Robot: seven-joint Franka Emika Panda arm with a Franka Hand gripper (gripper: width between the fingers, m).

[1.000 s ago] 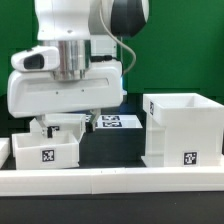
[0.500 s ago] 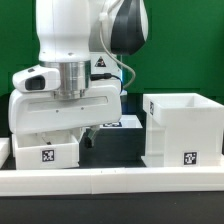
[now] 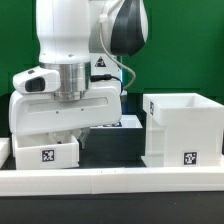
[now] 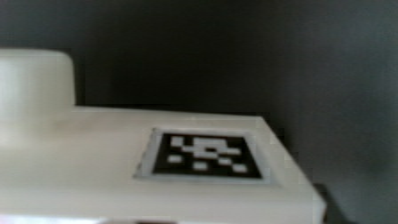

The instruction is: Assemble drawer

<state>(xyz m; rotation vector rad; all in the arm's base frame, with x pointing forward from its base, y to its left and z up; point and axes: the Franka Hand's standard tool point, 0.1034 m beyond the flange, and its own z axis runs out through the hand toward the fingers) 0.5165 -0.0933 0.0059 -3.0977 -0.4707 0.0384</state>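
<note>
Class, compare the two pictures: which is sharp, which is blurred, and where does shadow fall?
Exterior view: sharp and evenly lit, clean edges on the tall white plastic box shell and the low white plastic tray, shadow beneath the white robot arm. Wrist view: out of focus throughout, the black-and-white square tag smeared at its edges, dark background.

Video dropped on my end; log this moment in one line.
gripper: low at small tray, exterior view's left | fingers: hidden, state unclear | box shell: upright, exterior view's right, apart | wrist view: tag close
</note>
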